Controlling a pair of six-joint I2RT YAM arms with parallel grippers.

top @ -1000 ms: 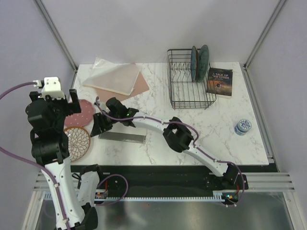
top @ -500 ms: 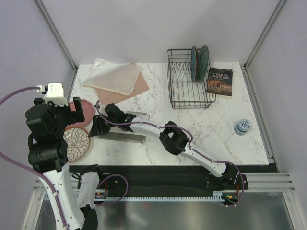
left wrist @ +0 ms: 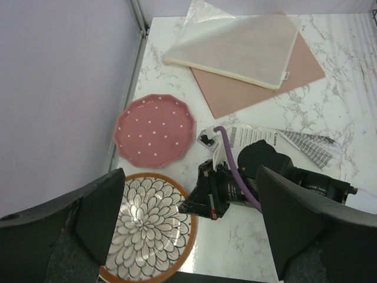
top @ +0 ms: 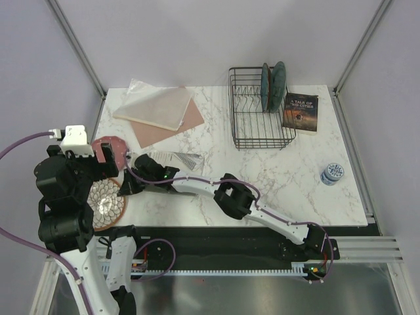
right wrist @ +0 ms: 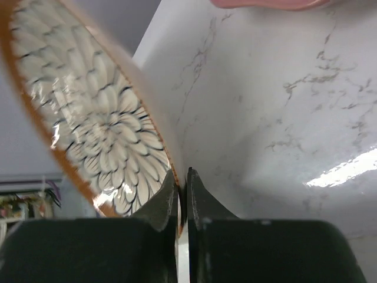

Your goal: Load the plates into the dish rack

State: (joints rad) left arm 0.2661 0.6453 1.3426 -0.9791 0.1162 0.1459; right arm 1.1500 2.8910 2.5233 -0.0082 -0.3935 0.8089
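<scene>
The whitish plate with the flower pattern and orange rim (top: 105,203) (left wrist: 150,227) (right wrist: 88,106) lies at the table's near left corner. My right gripper (top: 123,187) (left wrist: 187,206) (right wrist: 182,177) is shut on its right rim, one finger over and one under. The reddish-pink speckled plate (top: 105,144) (left wrist: 154,130) lies flat just behind it. Above both plates hangs my left gripper (top: 92,167) (left wrist: 189,172), open and holding nothing. Upright in the black wire dish rack (top: 259,139) at the back right stand the teal plate (top: 280,82) and the dark blue plate (top: 266,85).
A pinkish-brown sheet (top: 167,126) under a clear mesh pouch (top: 154,105) lies at the back left. A printed leaflet (top: 177,161) sits under my right arm. A book (top: 300,111) lies right of the rack. A small blue-and-white round object (top: 333,173) sits near the right edge.
My right gripper slid left and nearer to the patterned plate and shut on its rim. My left arm drew back toward the near edge, still open.
</scene>
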